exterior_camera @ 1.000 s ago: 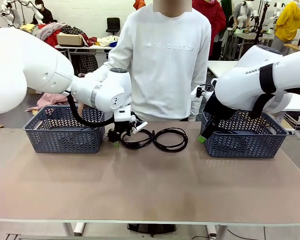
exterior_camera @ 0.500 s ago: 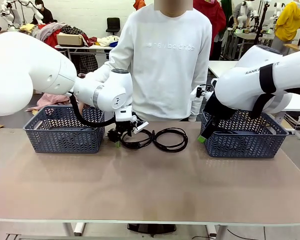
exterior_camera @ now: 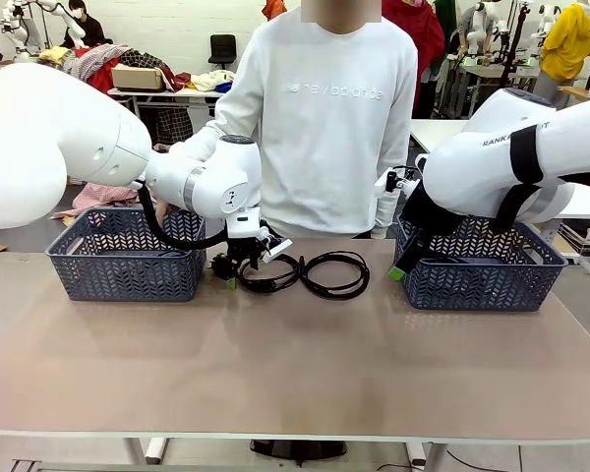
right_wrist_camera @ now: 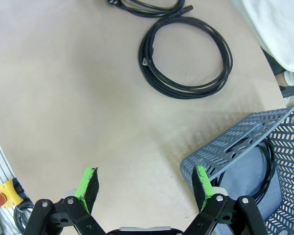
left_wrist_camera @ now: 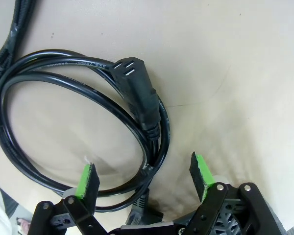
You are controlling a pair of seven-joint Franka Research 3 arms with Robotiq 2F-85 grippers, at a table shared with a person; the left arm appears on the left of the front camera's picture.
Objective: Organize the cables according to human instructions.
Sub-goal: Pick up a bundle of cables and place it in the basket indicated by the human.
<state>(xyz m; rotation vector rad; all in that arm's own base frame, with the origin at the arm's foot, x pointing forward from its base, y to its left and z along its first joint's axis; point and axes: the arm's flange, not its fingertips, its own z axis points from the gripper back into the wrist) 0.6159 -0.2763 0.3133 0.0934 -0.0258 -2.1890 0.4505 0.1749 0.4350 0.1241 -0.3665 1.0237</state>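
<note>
1. Cables lie in round black loops on the brown table. Two of them sit side by side, between the left basket and the right basket.
2. The left cable is right under the left gripper. It has a black plug with shiny metal pins.
3. The left gripper's two fingers are spread apart. One green pad is on one side of the cord and the other pad is on the other side. They are not squeezing it.
4. The right cable lies flat on the table, just beside the left one. Nothing is holding it.
5. A third cable lies inside the right basket, against its wall.
6. The right gripper hangs by the near left corner of the right basket. Its fingers are spread wide and hold nothing. One green pad is right at the basket's corner.
7. A person in a white top stands at the far side of the table, behind the two cables.
</note>
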